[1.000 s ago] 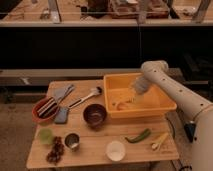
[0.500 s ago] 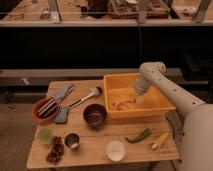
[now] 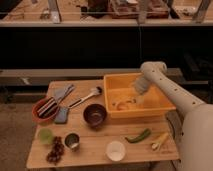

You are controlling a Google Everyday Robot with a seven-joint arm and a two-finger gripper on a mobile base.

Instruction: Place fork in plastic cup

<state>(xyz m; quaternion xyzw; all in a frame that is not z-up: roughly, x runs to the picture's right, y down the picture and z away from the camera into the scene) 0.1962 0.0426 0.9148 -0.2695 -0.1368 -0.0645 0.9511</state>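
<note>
**Robot tool lowered into an orange bin on a wooden counter**

Camera view: the tool hangs inside the bin, near its middle. Its fingers are spread wide and nothing shows between them. Just left of it, on the bin floor, lies the fork, a small, slim, pale shape. Whether the tool touches it cannot be told. The plastic cup, light green and see-through, stands upright well apart, near the counter's front left corner, beside a metal cup.

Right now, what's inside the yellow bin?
The end effector hangs inside the yellow bin, beside what looks like the fork on its floor. Anything beneath the end effector is covered.
</note>
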